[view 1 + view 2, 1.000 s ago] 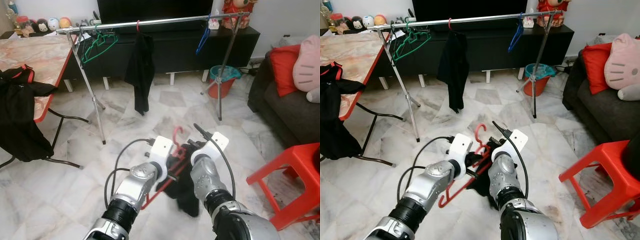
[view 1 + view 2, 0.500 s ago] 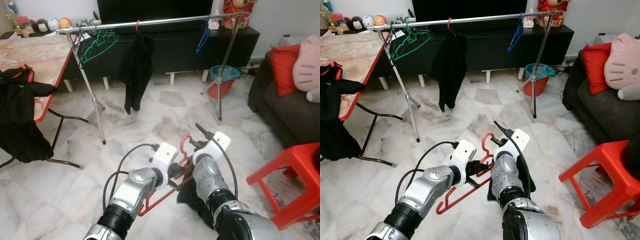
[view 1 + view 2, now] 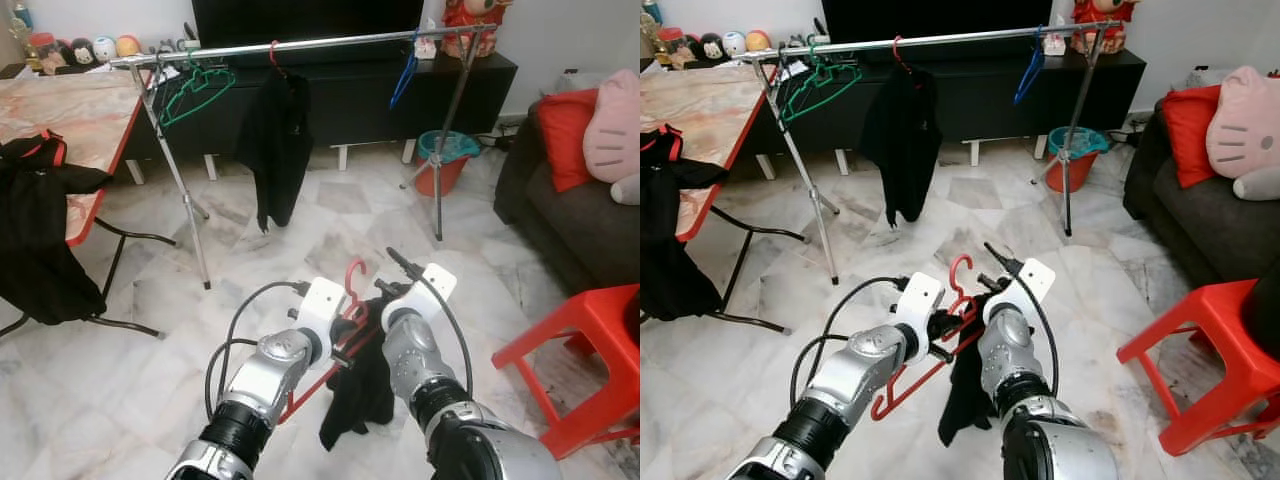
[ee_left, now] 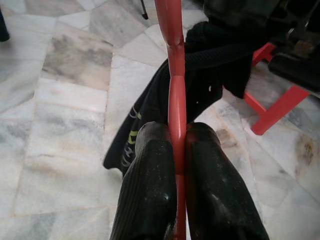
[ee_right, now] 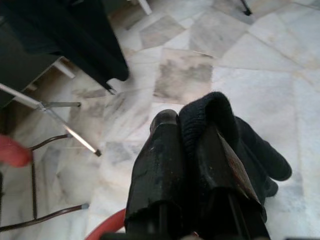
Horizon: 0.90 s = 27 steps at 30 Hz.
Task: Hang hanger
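Marble floor (image 3: 120,370) fills mid-frame; low centre, the left end effector (image 4: 178,142) pinches a red hanger (image 4: 176,95) (thin plastic), while the right end effector (image 5: 192,132) pinches its black garment (image 3: 358,395).

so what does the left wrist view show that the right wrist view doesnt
Left wrist view: the left gripper shut on the red hanger, whose bar runs up between its fingers, and a leg of the red stool.

Right wrist view: the right gripper pinching a fold of the black garment, plus the drying rack's metal leg and dark clothing hanging behind it.

Both: the black garment and the marble floor.
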Available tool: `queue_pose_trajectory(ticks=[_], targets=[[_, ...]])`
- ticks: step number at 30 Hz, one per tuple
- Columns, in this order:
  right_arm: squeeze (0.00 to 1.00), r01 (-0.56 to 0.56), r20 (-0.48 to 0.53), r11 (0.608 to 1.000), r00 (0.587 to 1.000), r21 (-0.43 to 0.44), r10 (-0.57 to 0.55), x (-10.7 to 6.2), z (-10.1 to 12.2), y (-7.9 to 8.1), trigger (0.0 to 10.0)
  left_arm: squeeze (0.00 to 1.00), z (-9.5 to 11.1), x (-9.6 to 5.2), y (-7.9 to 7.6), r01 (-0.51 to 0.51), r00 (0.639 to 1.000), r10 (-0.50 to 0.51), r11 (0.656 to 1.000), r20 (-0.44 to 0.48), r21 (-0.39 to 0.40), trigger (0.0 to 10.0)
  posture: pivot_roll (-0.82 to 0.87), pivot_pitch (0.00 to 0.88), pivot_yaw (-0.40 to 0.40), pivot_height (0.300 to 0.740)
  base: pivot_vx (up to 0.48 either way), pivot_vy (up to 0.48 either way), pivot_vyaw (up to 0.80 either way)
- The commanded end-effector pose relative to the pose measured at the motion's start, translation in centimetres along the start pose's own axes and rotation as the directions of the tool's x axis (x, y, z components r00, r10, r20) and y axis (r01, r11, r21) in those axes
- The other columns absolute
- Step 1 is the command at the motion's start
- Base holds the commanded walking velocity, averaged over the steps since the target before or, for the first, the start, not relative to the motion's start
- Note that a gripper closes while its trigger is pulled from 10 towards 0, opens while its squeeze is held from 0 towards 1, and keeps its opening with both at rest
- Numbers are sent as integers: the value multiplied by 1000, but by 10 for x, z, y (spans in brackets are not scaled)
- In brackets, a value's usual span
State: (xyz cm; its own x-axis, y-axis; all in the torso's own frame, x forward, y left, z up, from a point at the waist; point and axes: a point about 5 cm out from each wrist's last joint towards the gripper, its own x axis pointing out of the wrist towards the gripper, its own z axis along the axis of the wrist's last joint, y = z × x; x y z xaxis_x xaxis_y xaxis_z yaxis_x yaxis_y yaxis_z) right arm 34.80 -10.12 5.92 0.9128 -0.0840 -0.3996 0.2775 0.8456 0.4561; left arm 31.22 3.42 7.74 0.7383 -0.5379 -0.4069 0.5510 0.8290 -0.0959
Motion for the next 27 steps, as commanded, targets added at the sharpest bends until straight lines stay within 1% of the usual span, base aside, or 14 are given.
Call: queue_pose_trajectory(ticks=[1,3,4,6,7,8,10,11,15,16,19,20,24,27], targets=[[0,-71,28,997,997,-37,72,1,10,16,10000,0,9,2,2,-21,999,22,1000,32,-14,10000,-62,0,-10,732,0,0,0],[0,-111,26,992,993,-61,113,0,10,21,10000,0,8,3,1,-22,999,23,999,32,-27,10000,-63,0,-10,732,0,0,0],[0,-111,26,992,993,-61,113,0,10,21,10000,0,8,3,1,-22,999,23,999,32,-27,10000,-63,0,-10,732,0,0,0],[0,-181,21,977,983,-108,185,-2,9,30,10000,0,8,4,-2,-7,1000,7,1000,26,-31,10000,-67,0,-9,732,0,0,0],[0,-181,21,977,983,-108,185,-2,9,30,10000,0,8,4,-2,-7,1000,7,1000,26,-31,10000,-67,0,-9,732,0,0,0],[0,-254,9,954,966,-159,259,-3,8,39,10000,0,7,5,-5,7,1000,-6,999,22,-36,10000,-66,0,-10,732,0,0,0],[0,-318,-7,926,946,-205,324,-6,7,47,10000,0,7,6,-6,7,1000,-5,999,26,-50,10000,-66,0,-10,732,0,0,0],[0,-341,-14,916,938,-213,346,-7,6,50,10000,0,7,6,-6,7,1000,-5,998,29,-65,10000,-68,0,-10,732,0,0,0],[0,-374,-26,902,926,-214,377,-8,5,54,10000,0,9,7,-5,0,999,4,995,40,-95,10000,-71,0,-10,732,0,0,0],[0,-413,-48,880,909,-234,414,-10,2,57,10000,0,11,7,-3,-6,998,14,991,56,-133,10000,-71,0,-12,732,0,0,0],[0,-451,-72,854,891,-260,449,-12,0,57,10000,0,15,7,-1,-13,996,28,984,82,-176,10000,-72,0,-12,732,0,0,0],[0,-475,-85,833,878,-283,472,-13,0,56,10000,0,17,7,1,-19,994,40,978,97,-206,10000,-73,0,-12,732,0,0,0],[0,-519,-112,780,850,-349,515,-15,1,53,10000,0,22,7,6,-34,988,70,967,136,-251,10000,-77,0,-16,732,0,0,0],[0,-526,-117,773,845,-353,522,-16,3,49,10000,0,25,6,9,-50,983,93,965,161,-258,10000,-79,0,-17,732,0,0,0]])
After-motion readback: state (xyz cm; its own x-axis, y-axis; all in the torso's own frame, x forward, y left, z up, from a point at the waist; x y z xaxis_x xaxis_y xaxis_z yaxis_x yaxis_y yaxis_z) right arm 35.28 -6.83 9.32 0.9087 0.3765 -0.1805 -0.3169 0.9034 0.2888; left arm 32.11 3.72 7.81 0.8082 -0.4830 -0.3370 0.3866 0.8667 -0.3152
